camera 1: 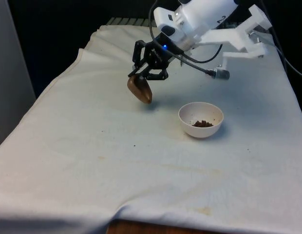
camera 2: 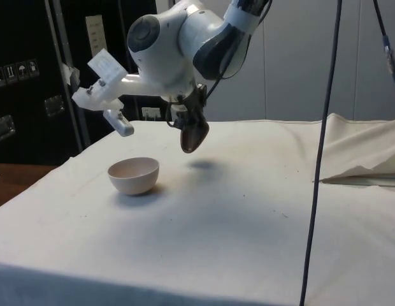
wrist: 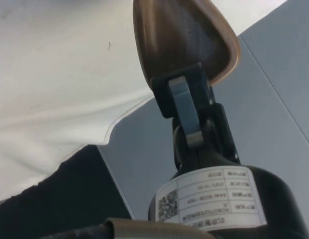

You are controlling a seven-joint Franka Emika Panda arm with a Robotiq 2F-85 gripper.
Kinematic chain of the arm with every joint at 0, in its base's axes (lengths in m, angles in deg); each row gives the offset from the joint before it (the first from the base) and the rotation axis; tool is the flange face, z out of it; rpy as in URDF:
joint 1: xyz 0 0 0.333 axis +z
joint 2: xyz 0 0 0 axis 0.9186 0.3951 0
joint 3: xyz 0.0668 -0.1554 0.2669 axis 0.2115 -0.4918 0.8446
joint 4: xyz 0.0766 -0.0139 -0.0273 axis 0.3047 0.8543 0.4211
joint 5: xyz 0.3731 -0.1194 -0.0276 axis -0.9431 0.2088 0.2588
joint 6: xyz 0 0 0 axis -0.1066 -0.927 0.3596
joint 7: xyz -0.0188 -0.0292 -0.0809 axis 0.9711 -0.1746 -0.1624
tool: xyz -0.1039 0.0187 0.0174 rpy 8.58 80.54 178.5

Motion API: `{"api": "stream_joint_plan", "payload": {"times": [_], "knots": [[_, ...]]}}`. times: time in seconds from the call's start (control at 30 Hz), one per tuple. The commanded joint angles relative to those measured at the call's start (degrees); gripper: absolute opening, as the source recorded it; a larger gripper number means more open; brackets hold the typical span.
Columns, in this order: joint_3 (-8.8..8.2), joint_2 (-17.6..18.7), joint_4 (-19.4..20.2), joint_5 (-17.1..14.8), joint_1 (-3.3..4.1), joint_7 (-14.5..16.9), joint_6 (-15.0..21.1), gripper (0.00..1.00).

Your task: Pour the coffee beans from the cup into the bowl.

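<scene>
Bowl point(camera 1: 200, 119) (beans point(camera 1: 202, 124) inside) beside tilted brown cup point(camera 1: 140, 89), gripped by claw point(camera 1: 147, 73)

Brown cup point(camera 1: 140, 89) tilted in air, white bowl point(camera 1: 201, 119) holding beans point(camera 1: 202, 124)

Even overhead light on a pale cloth, dark surroundings

We see the white cloth point(camera 1: 141, 165) brightly and evenly lit, while the backdrop falls to black. Soft shadows lie under the brown cup point(camera 1: 140, 89) and beside the bowl point(camera 1: 201, 119), so light comes from above. In the wrist view the cup's glossy surface shows faint sheen.
</scene>
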Motion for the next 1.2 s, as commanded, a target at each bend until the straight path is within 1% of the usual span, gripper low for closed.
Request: {"api": "stream_joint_plan", "payload": {"times": [0.0,0.07,0.1,0.13,0.33,0.37,0.4,0.63,0.67,0.7,0.9,0.93,0.97,1.0,1.13,1.17], "knots": [[0.00,-0.5,0.7,-0.5,-0.52,0.1,1.7,0.01],[-0.34,-0.6,1.0,-0.8,-0.52,0.1,2.6,0.01],[-0.57,-0.2,0.5,-0.6,0.00,0.0,1.4,0.01],[-0.57,-0.7,1.1,-1.0,-0.52,0.1,3.1,0.01],[-1.83,-1.0,2.0,-1.8,-0.52,0.2,6.2,0.01],[-2.12,-0.6,1.4,-1.4,0.00,0.0,5.2,0.01],[-2.06,-1.1,2.1,-1.9,-0.52,0.2,6.8,0.01],[-3.84,-1.4,3.3,-3.0,-0.57,0.3,11.1,0.01],[-3.95,-1.0,2.7,-2.5,0.00,0.0,9.7,0.01],[-4.01,-1.5,3.4,-3.2,-0.57,0.4,11.6,0.01],[-5.16,-1.6,4.1,-3.9,-0.57,0.5,14.4,0.01],[-5.56,-1.7,4.4,-4.2,-0.57,0.5,15.4,0.01],[-5.79,-1.1,3.7,-3.6,0.00,0.0,14.2,0.01],[-5.73,-1.7,4.5,-4.3,-0.57,0.5,15.9,0.01],[-6.53,-1.7,4.9,-4.8,-0.57,0.5,17.8,0.01],[-6.88,-1.7,5.2,-4.9,-0.63,0.5,18.9,0.01]]}}
